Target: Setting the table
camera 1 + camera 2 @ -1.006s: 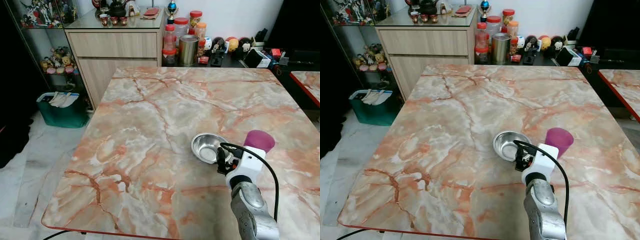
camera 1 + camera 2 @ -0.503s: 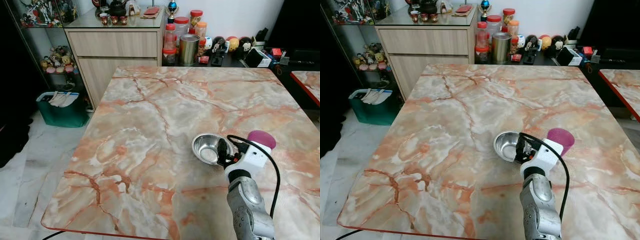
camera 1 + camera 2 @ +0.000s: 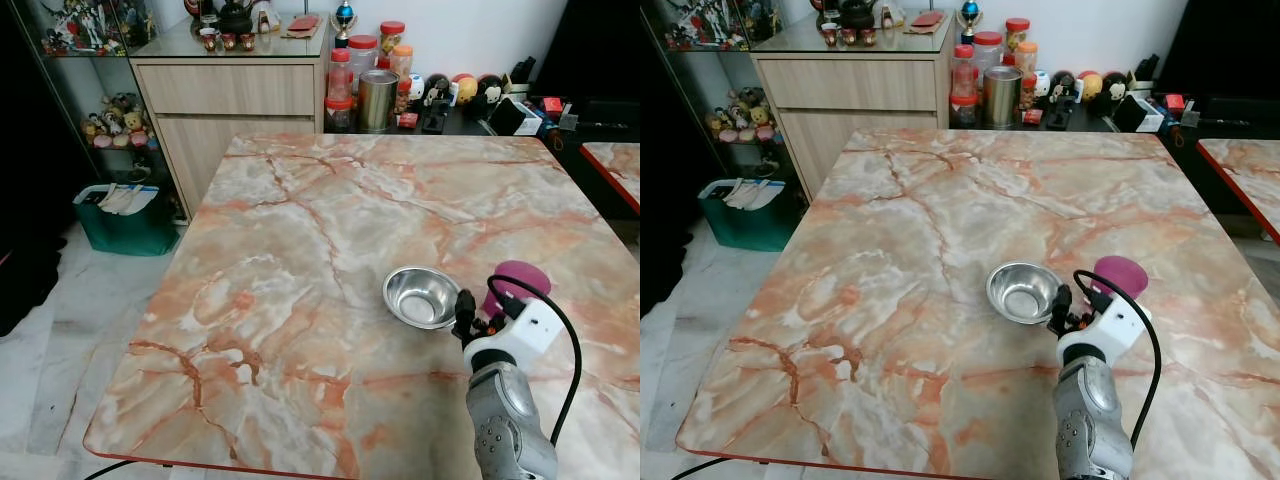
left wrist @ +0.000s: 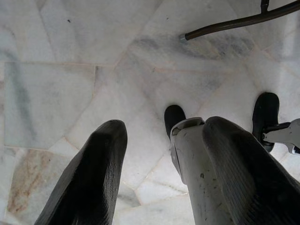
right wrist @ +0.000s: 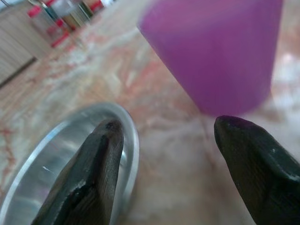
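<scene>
On the marble table (image 3: 280,250) a steel bowl (image 3: 421,297) stands right of centre. A purple cup (image 3: 522,279) stands upright just to its right. My right gripper (image 5: 168,154) is open and low over the table at the near side of the gap between the two. In the right wrist view the purple cup (image 5: 215,51) lies just ahead of the right-hand finger, apart from both fingers. The steel bowl's rim (image 5: 133,136) runs beside one finger (image 5: 101,173). My left gripper (image 4: 164,126) hangs idle and open over the tiled floor.
Jars and a metal canister (image 3: 377,100) crowd a low shelf behind the table's far edge, beside a wooden cabinet (image 3: 225,100). A green bin (image 3: 125,218) sits on the floor at the left. A second table's red edge (image 3: 610,170) shows at the right.
My right gripper has shifted right and a little nearer, from over the bowl's near rim to the gap between bowl and cup. Bowl and cup have not moved.
</scene>
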`<state>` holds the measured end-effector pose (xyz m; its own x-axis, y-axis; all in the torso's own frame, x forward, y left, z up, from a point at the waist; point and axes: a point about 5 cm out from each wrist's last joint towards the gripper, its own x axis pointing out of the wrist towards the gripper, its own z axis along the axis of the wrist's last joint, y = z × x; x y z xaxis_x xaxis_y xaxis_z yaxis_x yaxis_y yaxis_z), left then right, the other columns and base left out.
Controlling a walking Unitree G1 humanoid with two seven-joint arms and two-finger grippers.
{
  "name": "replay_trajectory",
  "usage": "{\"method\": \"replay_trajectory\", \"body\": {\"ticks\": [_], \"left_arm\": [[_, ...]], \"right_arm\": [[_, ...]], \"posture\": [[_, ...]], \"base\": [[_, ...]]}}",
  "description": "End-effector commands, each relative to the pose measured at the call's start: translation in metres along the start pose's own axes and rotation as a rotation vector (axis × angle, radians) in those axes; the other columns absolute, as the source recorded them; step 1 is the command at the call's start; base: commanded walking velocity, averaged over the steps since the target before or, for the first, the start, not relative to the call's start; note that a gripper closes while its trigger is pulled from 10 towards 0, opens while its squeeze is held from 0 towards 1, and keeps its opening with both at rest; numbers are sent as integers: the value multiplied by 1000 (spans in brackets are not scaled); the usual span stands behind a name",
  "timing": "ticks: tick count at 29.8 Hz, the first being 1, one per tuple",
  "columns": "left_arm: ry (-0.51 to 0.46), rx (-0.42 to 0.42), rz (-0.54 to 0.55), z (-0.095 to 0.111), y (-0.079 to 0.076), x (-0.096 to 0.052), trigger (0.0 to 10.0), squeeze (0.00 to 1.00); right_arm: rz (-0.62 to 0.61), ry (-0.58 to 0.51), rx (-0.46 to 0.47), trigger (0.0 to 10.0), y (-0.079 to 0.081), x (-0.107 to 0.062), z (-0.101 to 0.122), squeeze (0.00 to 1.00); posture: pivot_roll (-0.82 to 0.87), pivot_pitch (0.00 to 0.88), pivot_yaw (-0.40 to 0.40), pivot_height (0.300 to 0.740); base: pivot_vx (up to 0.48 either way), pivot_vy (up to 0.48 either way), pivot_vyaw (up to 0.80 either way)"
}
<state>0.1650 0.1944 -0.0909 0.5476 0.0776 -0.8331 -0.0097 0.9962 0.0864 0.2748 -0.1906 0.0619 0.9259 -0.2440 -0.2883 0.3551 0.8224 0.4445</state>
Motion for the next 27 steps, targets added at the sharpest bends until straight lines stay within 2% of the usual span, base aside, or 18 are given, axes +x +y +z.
{"method": "replay_trajectory", "body": {"ticks": [1, 7, 18, 27], "left_arm": [[6, 2, 7, -1, 2, 0, 10000, 0], [4, 5, 9, 0, 2, 0, 10000, 0], [6, 7, 7, -1, 0, 0, 10000, 0], [16, 9, -1, -2, -2, 0, 10000, 0]], "right_arm": [[20, -9, 38, 10000, 7, 2, 1, 0], [40, 10, 52, 10000, 12, 3, -4, 0], [57, 4, 57, 10000, 18, 7, -2, 0], [62, 3, -5, 10000, 27, 13, 3, 0]], "posture": [[1, 0, 8, 736], [4, 0, 6, 736], [3, 0, 4, 736], [2, 0, -2, 736]], "base": [[0, 0, 0], [0, 0, 0], [0, 0, 0], [0, 0, 0]]}}
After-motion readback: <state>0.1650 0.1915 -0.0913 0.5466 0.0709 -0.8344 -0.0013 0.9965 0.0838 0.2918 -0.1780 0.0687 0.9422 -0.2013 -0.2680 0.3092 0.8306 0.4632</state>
